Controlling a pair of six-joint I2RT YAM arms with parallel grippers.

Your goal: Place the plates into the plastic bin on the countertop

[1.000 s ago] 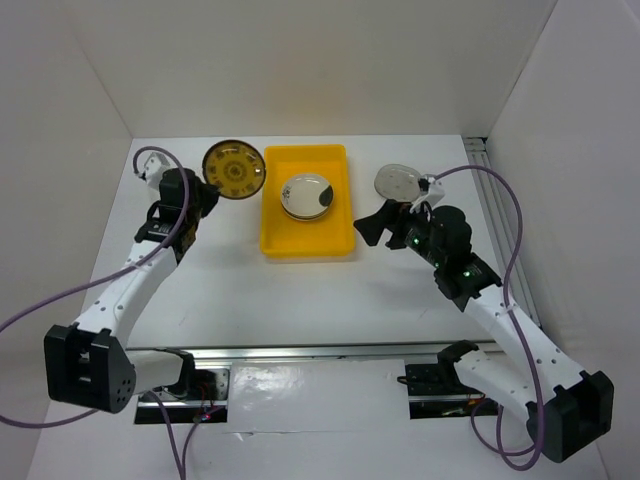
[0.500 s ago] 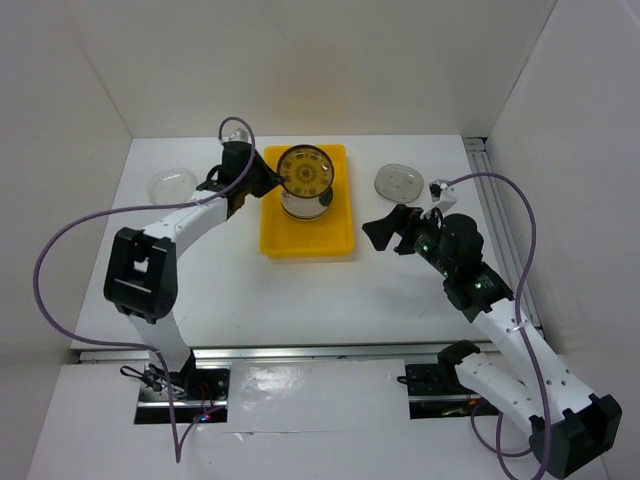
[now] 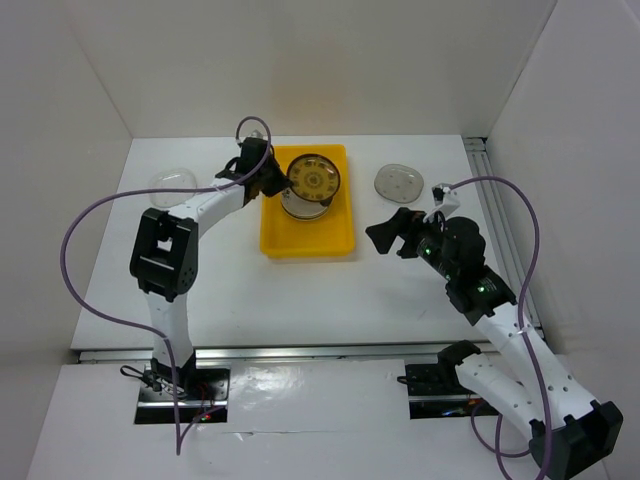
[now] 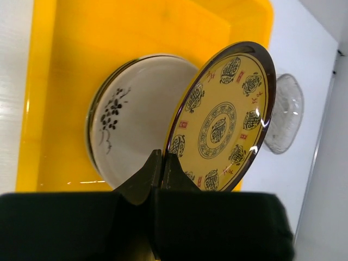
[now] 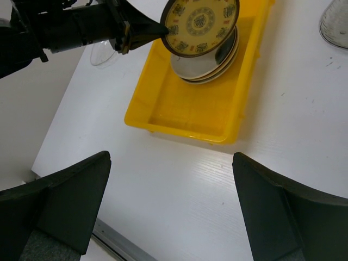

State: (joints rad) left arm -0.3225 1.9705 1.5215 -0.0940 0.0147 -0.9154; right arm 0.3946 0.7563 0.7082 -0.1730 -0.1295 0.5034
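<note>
Well left of the yellow bin (image 3: 305,248), off its far L corner, you've got a clear plate (image 3: 171,181) lying flat on the table (image 3: 230,290), w/ nothing touching it.

Next in, the L arm reaches across the bin's left rim. L gripper (image 4: 161,161) is squeezed narrow and pinches the gold plate (image 4: 222,124) by its rim; the wrist cam shows both fingers pressed onto the edge. That plate is up on edge and tilted, patterned face visible to the top cam, and it hangs over the bin's far half.

Inside the bin, directly under and behind the gold plate, sits a stack (image 5: 204,68) of approx 3 plates, flat on the bin floor in the far half. Top one is a cream plate (image 4: 128,136) w/ black sprig marks on its face. You can't tell from any view whether the gold plate's low edge touches the stack or sits just above it.

Right of the bin, off its far R corner and apart from it, a grey plate (image 3: 398,182) lies flat on the table.

Nearer the arm bases than that plate, beside the bin's R wall but not touching it, R gripper (image 3: 392,232) is spread wide w/ nothing between the fingers. It's aimed toward the bin: in its own cam the two fingers frame the bin's near end.
</note>
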